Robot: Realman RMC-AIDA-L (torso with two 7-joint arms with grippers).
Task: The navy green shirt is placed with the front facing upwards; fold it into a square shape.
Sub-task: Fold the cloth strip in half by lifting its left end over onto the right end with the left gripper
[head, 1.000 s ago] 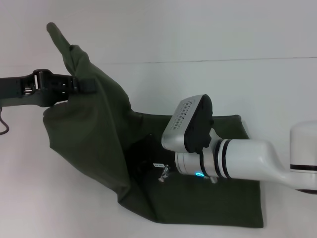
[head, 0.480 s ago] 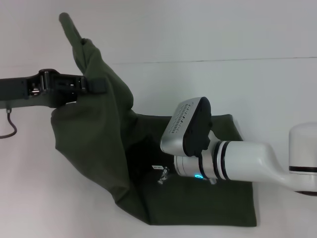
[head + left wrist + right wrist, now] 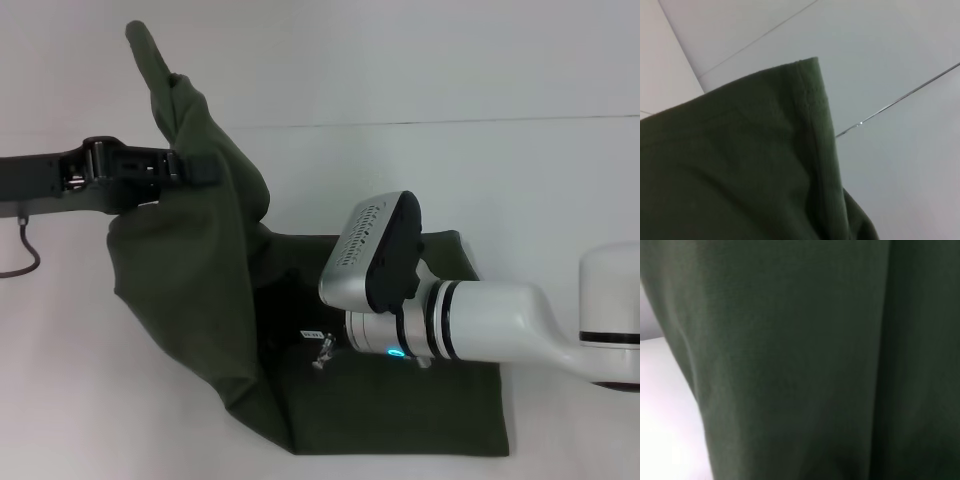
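Observation:
The navy green shirt (image 3: 190, 290) is partly lifted off the white table. One part hangs as a draped sheet from my left gripper (image 3: 198, 170), which is shut on the cloth at upper left, with a point of fabric sticking up above it. The rest lies flat on the table at lower right. My right arm (image 3: 440, 320) reaches in from the right over the flat part, and its tip is lost in the dark fold under the hanging cloth. A hemmed shirt (image 3: 750, 170) edge fills the lower left of the left wrist view. Mostly shirt (image 3: 790, 365) cloth shows in the right wrist view.
The white table (image 3: 520, 180) stretches around the shirt, with a thin seam line across its far part. A dark cable loop (image 3: 25, 255) hangs under the left arm at the far left edge.
My left gripper has carried the lifted cloth a little to the right and higher. The flat part has slid slightly left. The right arm has shifted a bit to the left.

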